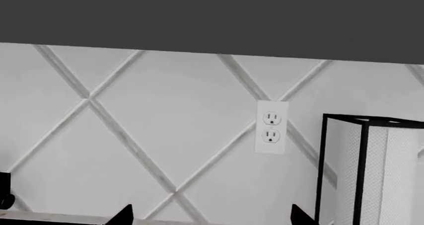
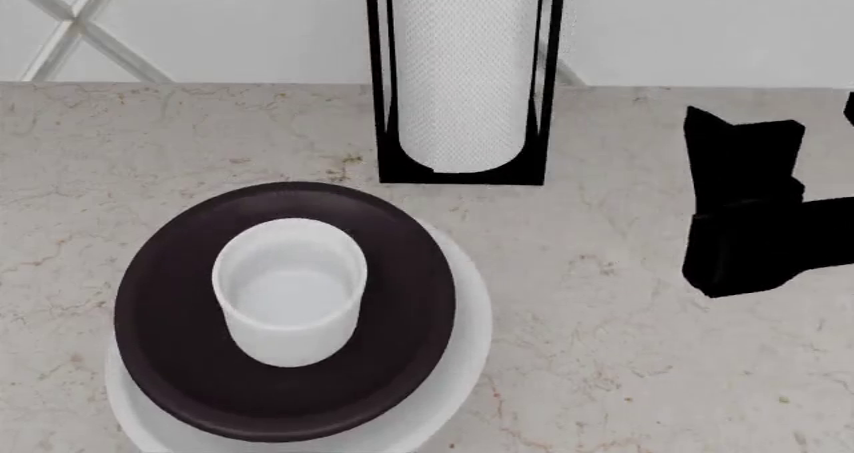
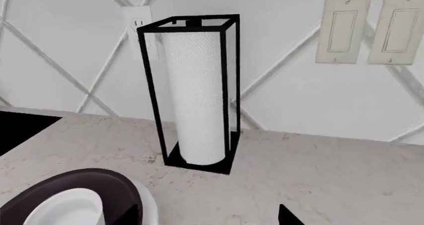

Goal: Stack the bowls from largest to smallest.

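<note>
In the head view the three bowls stand nested on the marble counter. The large white bowl [image 2: 470, 345] is at the bottom, the dark brown bowl [image 2: 400, 303] sits in it, and the small white bowl [image 2: 291, 303] stands upright in the brown one. My right gripper [image 2: 781, 128] hovers to the right of the stack, apart from it, open and empty. Its wrist view shows the brown bowl [image 3: 79, 183], the small white bowl [image 3: 63, 210] and the large bowl's rim [image 3: 150, 207] beside the open right gripper [image 3: 208, 219]. My left gripper [image 1: 212, 217] is open, facing the wall.
A white paper-towel roll in a black frame [image 2: 465, 73] stands at the back of the counter, behind the stack [image 3: 195, 101]; it also shows in the left wrist view [image 1: 384, 175]. The diamond-tiled wall carries an outlet [image 1: 271, 127] and light switches [image 3: 344, 31].
</note>
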`<state>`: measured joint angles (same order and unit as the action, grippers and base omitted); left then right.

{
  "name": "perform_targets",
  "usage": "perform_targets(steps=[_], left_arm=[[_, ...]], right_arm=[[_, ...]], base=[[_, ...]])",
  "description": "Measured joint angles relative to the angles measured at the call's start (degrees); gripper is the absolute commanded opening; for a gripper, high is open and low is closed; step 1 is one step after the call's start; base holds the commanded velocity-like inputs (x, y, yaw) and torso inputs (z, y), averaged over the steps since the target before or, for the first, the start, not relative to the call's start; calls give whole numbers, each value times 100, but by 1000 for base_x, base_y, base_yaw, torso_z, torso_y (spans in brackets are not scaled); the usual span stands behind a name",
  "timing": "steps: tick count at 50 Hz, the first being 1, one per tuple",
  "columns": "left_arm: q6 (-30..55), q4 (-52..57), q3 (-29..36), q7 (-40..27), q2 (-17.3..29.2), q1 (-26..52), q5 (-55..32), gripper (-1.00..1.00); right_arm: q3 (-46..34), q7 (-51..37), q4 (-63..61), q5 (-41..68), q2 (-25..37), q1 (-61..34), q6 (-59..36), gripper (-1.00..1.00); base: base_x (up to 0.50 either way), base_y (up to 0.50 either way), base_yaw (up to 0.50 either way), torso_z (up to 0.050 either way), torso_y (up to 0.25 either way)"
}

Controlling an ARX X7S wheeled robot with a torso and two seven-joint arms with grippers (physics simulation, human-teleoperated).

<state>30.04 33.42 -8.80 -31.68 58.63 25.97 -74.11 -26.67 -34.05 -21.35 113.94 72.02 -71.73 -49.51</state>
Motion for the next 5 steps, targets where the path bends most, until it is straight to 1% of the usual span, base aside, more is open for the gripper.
perform_targets(steps=[5], left_arm=[[-3,105,-198,-23,93,-95,-136,100]], right_arm=[[153,133,-318,145,691,402,563,100]], base=[[0,0,1,0,0]])
